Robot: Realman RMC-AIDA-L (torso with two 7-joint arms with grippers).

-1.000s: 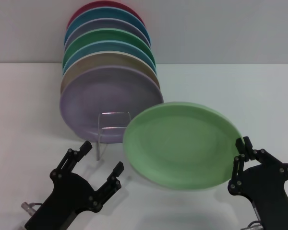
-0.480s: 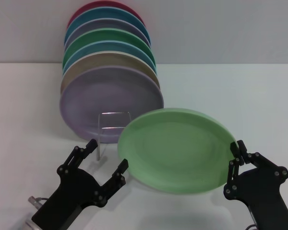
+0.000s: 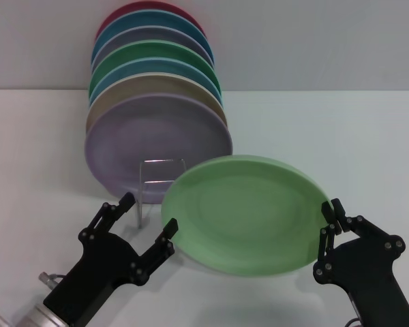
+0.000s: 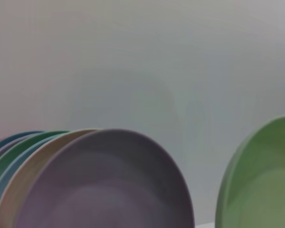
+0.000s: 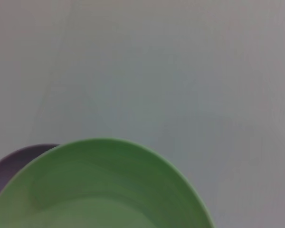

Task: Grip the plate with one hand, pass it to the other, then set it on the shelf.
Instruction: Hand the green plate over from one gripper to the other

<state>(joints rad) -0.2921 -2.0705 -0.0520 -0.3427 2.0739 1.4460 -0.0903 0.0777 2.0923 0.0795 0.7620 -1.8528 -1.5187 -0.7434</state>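
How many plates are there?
8: seven stand stacked in the rack, from the red one at the back to the lilac one in front; the mint plate is in the right gripper.

The plate covers the right side of the shelf, so only its small front loop and left leg show. In the left wrist view the plate is cut off by the right and lower edges; in the right wrist view its lower part runs off the bottom. Behind the lilac plate, the stacked plates show only as upper rims.
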